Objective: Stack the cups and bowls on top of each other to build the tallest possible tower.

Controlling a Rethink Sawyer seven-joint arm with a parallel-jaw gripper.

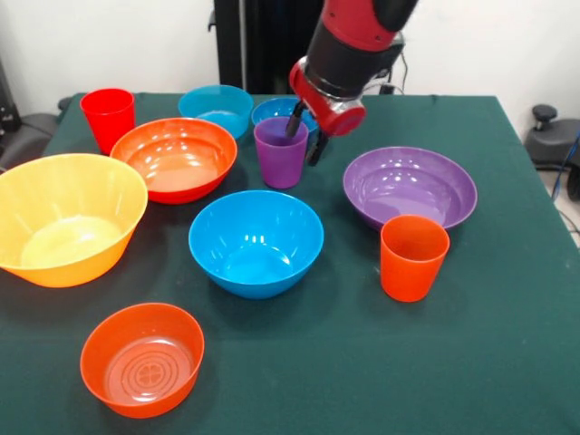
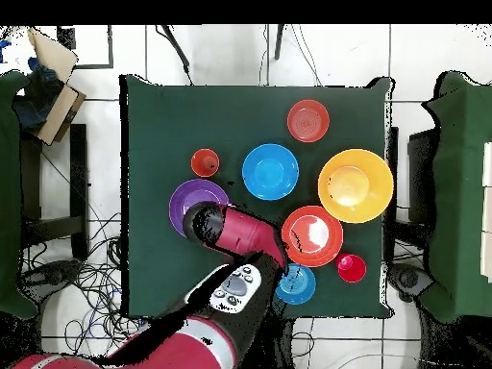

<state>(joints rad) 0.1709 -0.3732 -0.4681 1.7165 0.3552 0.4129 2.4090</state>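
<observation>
Gripper [image 1: 303,136] straddling the rim of the glossy purple plastic cup [image 1: 280,154]: one dark finger inside the mouth, the other hanging outside the wall, fingers apart and not pinching yet — whether closing or how far open, hard to confirm from the front. Purple cup standing upright mid-table, just in front of the small blue plastic bowl [image 1: 275,111], beside the large orange-red bowl [image 1: 177,157] and behind the medium blue bowl [image 1: 256,241]. Nothing stacked so far. Risking a tip or skid if the fingers close off-centre on the thin, slick wall; a sideways drag likely knocking into the small blue bowl behind. Wide purple bowl [image 1: 410,187] and orange tumbler [image 1: 413,256] sitting well apart to one side. Bare green cloth [image 1: 507,362] offering the most room along the near edge and that corner; far edge crowded.
</observation>
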